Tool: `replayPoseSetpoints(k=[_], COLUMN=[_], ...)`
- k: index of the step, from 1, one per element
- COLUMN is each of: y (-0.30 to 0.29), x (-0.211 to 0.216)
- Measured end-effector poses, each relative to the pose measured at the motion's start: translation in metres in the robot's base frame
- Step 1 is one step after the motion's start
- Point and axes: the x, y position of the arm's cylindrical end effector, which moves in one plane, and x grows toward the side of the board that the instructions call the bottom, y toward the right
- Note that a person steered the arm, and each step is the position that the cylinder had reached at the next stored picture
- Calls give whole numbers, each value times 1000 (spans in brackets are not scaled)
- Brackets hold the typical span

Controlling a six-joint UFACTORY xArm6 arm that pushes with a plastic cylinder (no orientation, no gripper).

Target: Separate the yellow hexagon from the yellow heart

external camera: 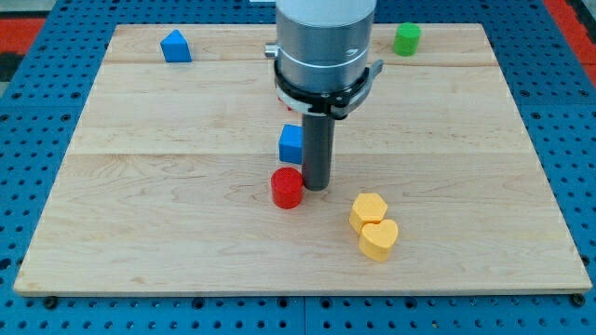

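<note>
The yellow hexagon (368, 210) sits on the wooden board toward the view's bottom, right of centre. The yellow heart (379, 239) lies just below it and touches it. My tip (316, 188) rests on the board to the upper left of the hexagon, about a block's width away from it. The tip stands right beside a red cylinder (288, 188), at that block's right edge. A blue cube (292, 143) sits just above the red cylinder, against the left side of the rod.
A blue block with a peaked top (175, 46) lies near the view's top left. A green cylinder (406, 39) lies near the view's top right. The wooden board (140, 214) rests on a blue pegboard surface (28, 112).
</note>
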Motion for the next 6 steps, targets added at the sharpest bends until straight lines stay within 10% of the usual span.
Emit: replayPoseSetpoints(k=[3, 6], y=[123, 38], x=[23, 43])
